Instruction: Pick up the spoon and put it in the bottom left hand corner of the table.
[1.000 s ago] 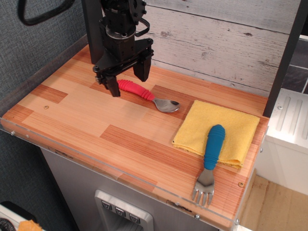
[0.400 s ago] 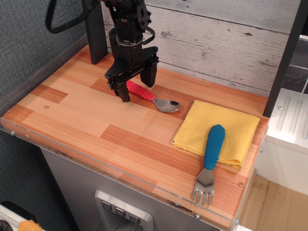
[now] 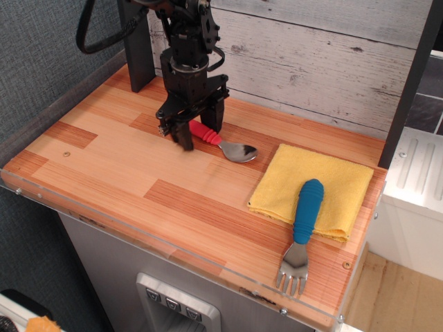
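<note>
The spoon (image 3: 223,143) lies on the wooden table (image 3: 124,173) near the back middle, its red ribbed handle pointing left and its silver bowl to the right. My black gripper (image 3: 199,131) is low over the handle, open, with one finger in front of the handle and one behind it. The fingers straddle the left part of the handle and hide it. I cannot tell if the fingers touch the handle.
A folded yellow cloth (image 3: 325,180) lies at the right, with a blue-handled metal fork (image 3: 303,228) across it, tines near the front edge. A dark post (image 3: 135,41) stands at the back left. A clear acrylic rim (image 3: 104,221) runs along the table edge.
My gripper has moved right and down, from left of the handle's end to straddling the red handle. The spoon, cloth and fork have not moved.
</note>
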